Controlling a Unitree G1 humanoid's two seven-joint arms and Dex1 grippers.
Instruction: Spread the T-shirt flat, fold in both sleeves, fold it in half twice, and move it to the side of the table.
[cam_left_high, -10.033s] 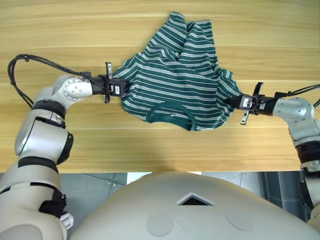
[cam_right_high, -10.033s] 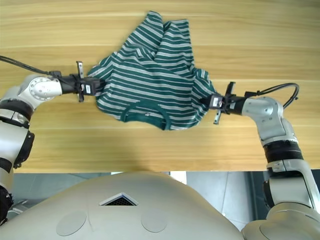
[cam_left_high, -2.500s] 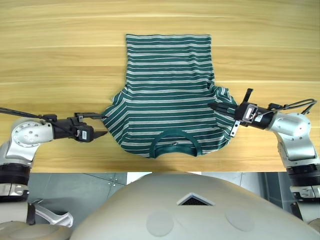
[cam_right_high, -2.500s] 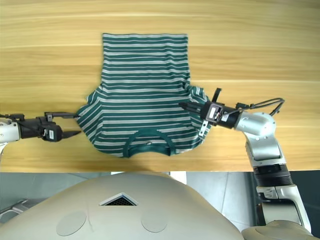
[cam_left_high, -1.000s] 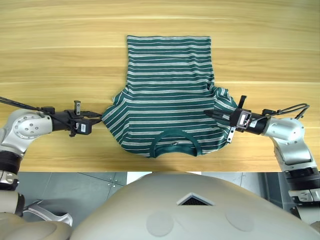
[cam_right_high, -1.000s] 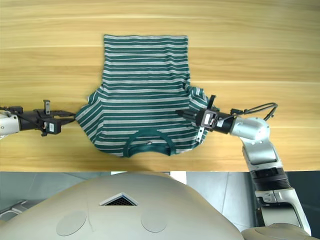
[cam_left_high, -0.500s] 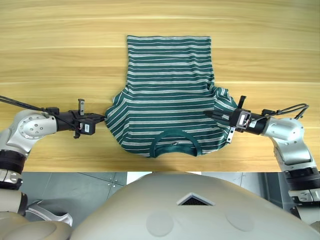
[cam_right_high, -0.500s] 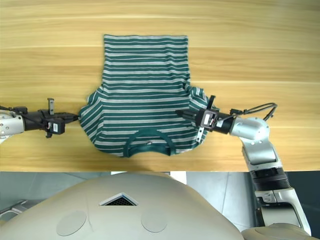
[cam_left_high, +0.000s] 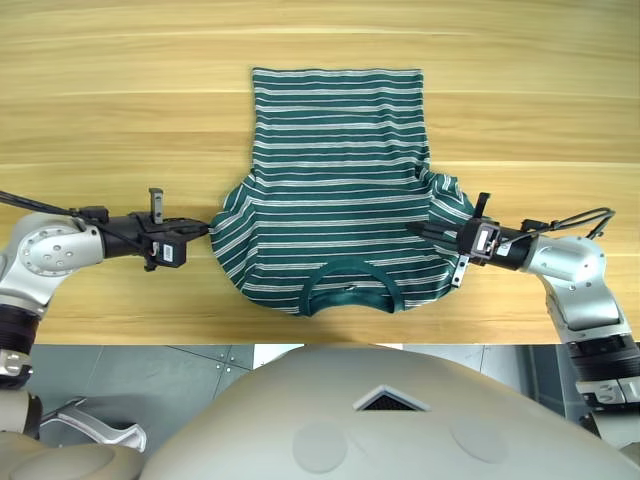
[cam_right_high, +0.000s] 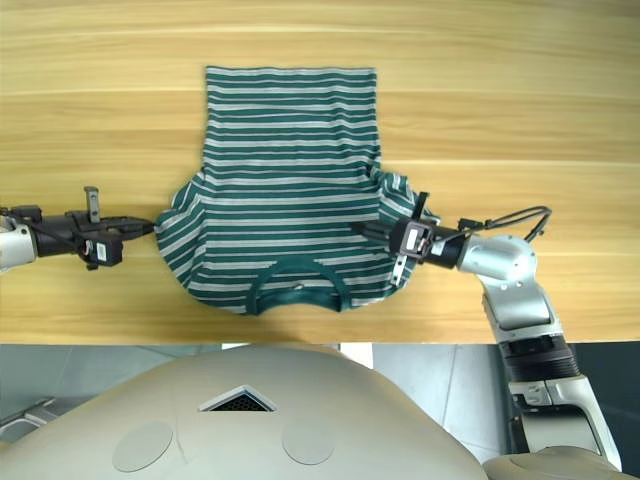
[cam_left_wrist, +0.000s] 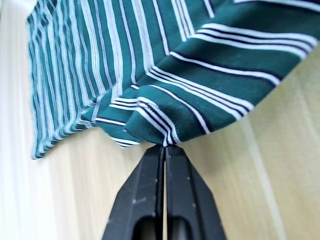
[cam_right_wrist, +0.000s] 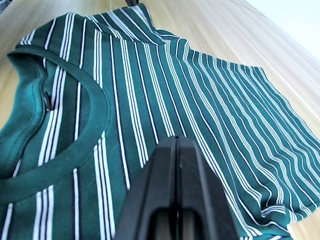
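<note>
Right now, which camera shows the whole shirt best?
The left eye view: the shirt lies whole in it, hem to collar. The right eye view shows the same. The left wrist view shows a sleeve edge at the fingers; the right wrist view, collar and striped front up close.

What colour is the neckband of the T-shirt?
The neckband is plain dark green, without the white stripes of the T-shirt. The right wrist view shows it best.
</note>
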